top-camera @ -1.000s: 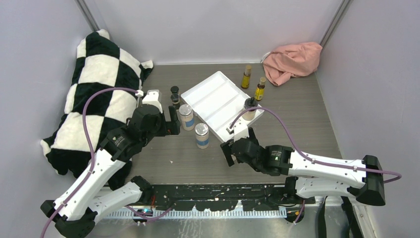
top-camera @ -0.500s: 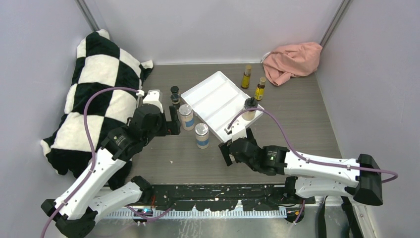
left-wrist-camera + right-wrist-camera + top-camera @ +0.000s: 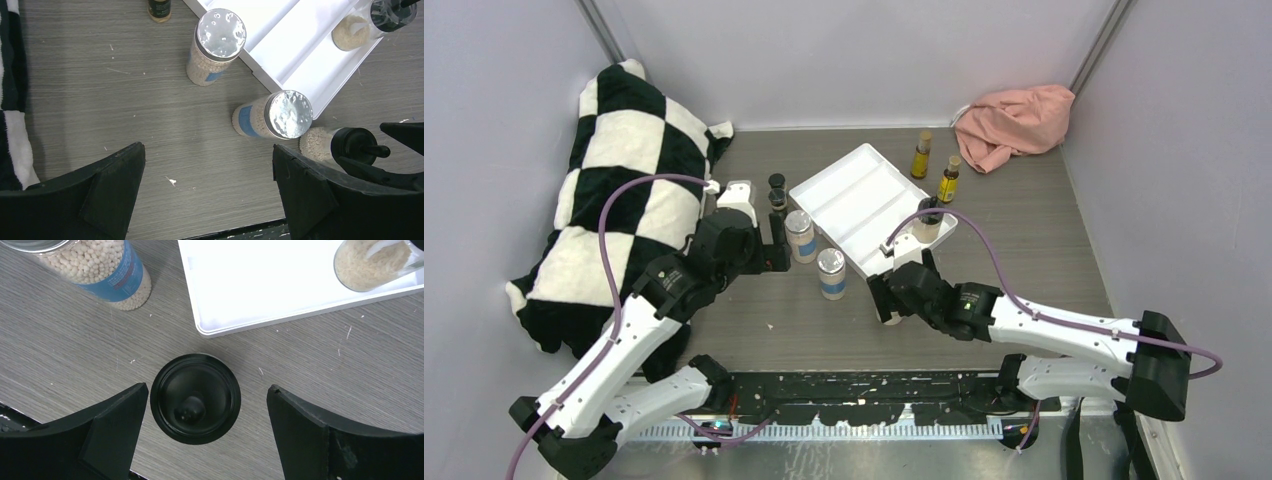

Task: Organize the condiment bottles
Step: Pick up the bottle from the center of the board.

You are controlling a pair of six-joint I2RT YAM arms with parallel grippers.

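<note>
Two silver-lidded blue-labelled jars (image 3: 800, 235) (image 3: 831, 273) stand left of the white tray (image 3: 854, 190). One tan black-capped jar (image 3: 927, 222) stands in the tray's right corner. The other tan jar (image 3: 195, 397) stands on the table, seen from above between the fingers of my open right gripper (image 3: 207, 387); it also shows in the left wrist view (image 3: 345, 145). My right gripper (image 3: 886, 300) hides it in the top view. Two tiny dark bottles (image 3: 776, 190) and two amber bottles (image 3: 921, 155) (image 3: 948, 178) stand at the back. My left gripper (image 3: 774, 245) is open and empty beside the jars.
A checkered pillow (image 3: 614, 200) lies along the left side. A pink cloth (image 3: 1014, 120) sits in the back right corner. Grey walls close in the table on three sides. The table's near edge shows as a black strip (image 3: 235, 232).
My right gripper has moved only slightly. The left arm has barely moved.
</note>
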